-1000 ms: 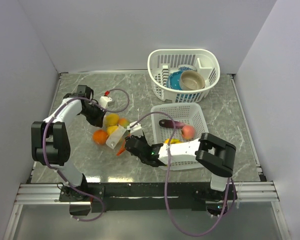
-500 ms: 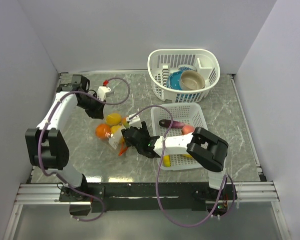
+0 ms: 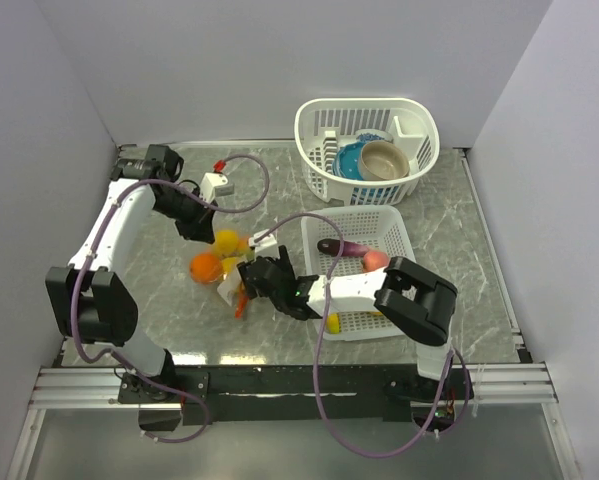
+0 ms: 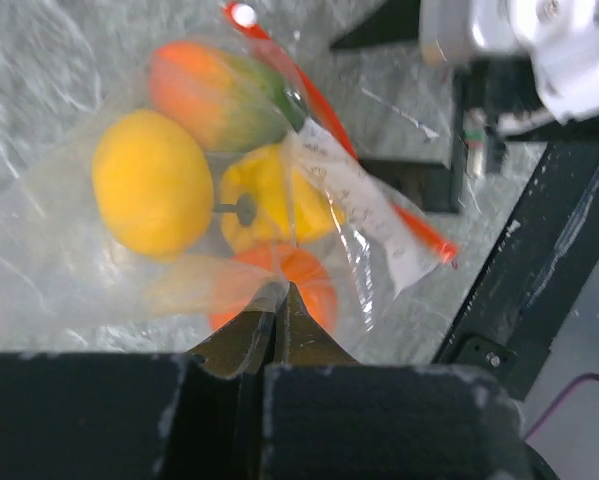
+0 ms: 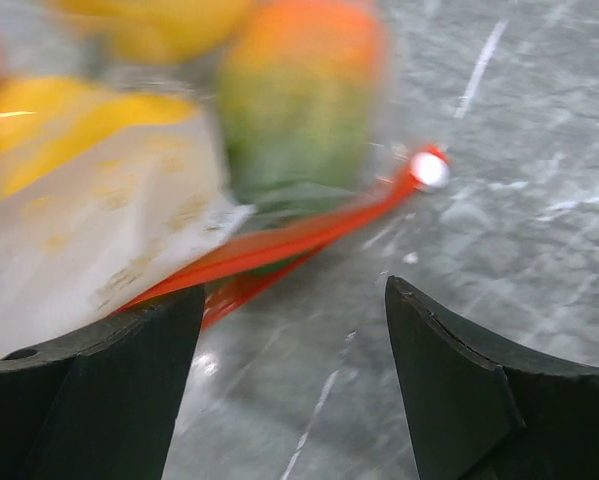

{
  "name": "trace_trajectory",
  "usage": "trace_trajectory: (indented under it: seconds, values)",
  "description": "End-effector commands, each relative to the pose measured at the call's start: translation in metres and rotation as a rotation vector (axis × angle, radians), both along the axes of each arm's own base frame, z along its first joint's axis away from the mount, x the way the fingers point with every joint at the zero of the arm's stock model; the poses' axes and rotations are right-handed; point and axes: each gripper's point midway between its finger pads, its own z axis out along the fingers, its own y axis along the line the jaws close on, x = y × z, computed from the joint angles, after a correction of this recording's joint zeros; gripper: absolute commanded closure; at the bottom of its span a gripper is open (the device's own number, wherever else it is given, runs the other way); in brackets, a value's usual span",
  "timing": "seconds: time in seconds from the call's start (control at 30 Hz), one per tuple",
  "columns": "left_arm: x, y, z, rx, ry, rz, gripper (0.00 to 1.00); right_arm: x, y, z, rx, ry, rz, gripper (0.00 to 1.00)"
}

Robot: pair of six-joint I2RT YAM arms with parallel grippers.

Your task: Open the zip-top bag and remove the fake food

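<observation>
The clear zip-top bag (image 4: 309, 190) holds the fake food: a yellow round fruit (image 4: 151, 182), an orange-green fruit (image 4: 214, 95), a yellow pepper (image 4: 269, 205) and an orange piece (image 4: 314, 290). My left gripper (image 4: 279, 292) is shut on a pinch of the bag's plastic at the end away from the red zipper strip (image 4: 379, 190). In the top view the bag (image 3: 229, 268) hangs between the left gripper (image 3: 201, 232) and the right gripper (image 3: 247, 284). My right gripper (image 5: 294, 300) stands open with bare table between its fingers. The zipper strip (image 5: 279, 245) lies just beyond its left finger.
A white square basket (image 3: 394, 235) right of the bag holds a purple eggplant, a pink fruit and a yellow piece. A round white basket (image 3: 419, 120) at the back holds a blue bowl and a tan bowl. Grey walls close in on three sides.
My right gripper has opened wide beside the zipper strip. The left arm has risen, pulling the bag's pinched end with it.
</observation>
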Motion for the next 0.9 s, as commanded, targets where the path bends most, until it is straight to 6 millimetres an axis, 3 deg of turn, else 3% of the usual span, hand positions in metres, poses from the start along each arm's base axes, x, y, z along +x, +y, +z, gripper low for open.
trace_trajectory:
  seconds: [0.0,0.17,0.23,0.53,0.73,0.87]
  values:
    - [-0.006,-0.01,0.0,-0.029,-0.031,-0.024,0.99,-0.015,0.019,0.048,0.155,-0.053,0.065,0.2]
    - [-0.005,0.009,-0.063,0.097,0.044,0.032,0.99,-0.031,0.017,0.041,0.166,-0.028,0.112,0.18]
    - [-0.002,0.014,-0.079,0.127,0.047,0.046,0.99,-0.033,0.016,0.037,0.166,-0.021,0.111,0.17]
    - [0.006,0.022,-0.114,0.186,0.071,0.083,0.99,-0.034,0.034,0.031,0.172,0.01,0.142,0.17]
    - [0.012,0.024,-0.125,0.203,0.078,0.115,0.99,-0.046,0.06,0.024,0.189,0.062,0.262,0.14]
    - [0.006,0.019,-0.125,0.174,0.112,0.109,0.99,-0.047,0.07,0.016,0.176,0.081,0.283,0.13]
